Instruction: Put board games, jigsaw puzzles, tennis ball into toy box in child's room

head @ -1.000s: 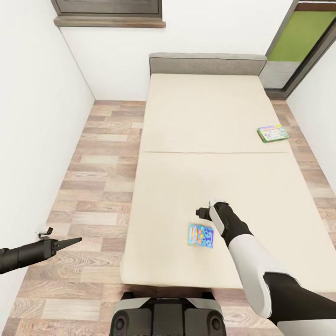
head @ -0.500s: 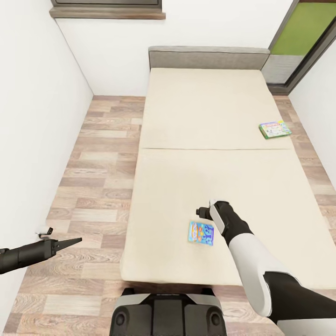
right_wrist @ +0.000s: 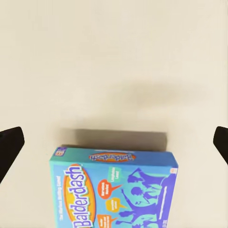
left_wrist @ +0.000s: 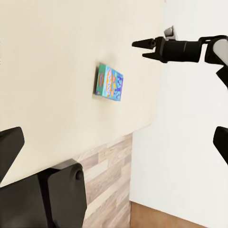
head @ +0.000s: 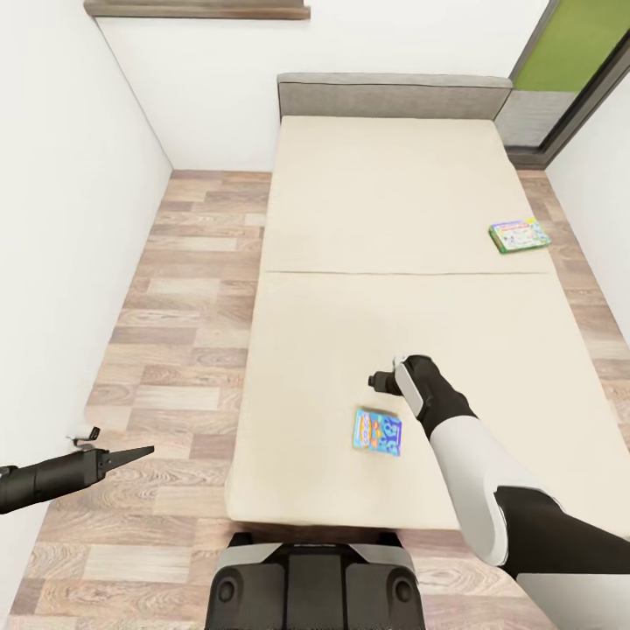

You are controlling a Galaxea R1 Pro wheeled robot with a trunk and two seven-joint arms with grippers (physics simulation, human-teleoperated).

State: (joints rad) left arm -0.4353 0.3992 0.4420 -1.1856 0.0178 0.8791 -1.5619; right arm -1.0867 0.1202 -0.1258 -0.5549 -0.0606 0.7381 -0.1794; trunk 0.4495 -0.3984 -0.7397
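The left gripper (head: 140, 452), fingers spread wide, hangs over the floor (head: 175, 350) at 8 o'clock. On the bed (head: 385, 219), the blue board game (head: 378, 431) lies at 6 o'clock under the spread right gripper (head: 382, 383). A green board game (head: 520, 234) lies at 2 o'clock.

Camera setup: our head view looks steeply down over the bed (head: 385, 262).
Both wrist views share the blue board game (right_wrist: 111, 190); ours on the right sits nearest.
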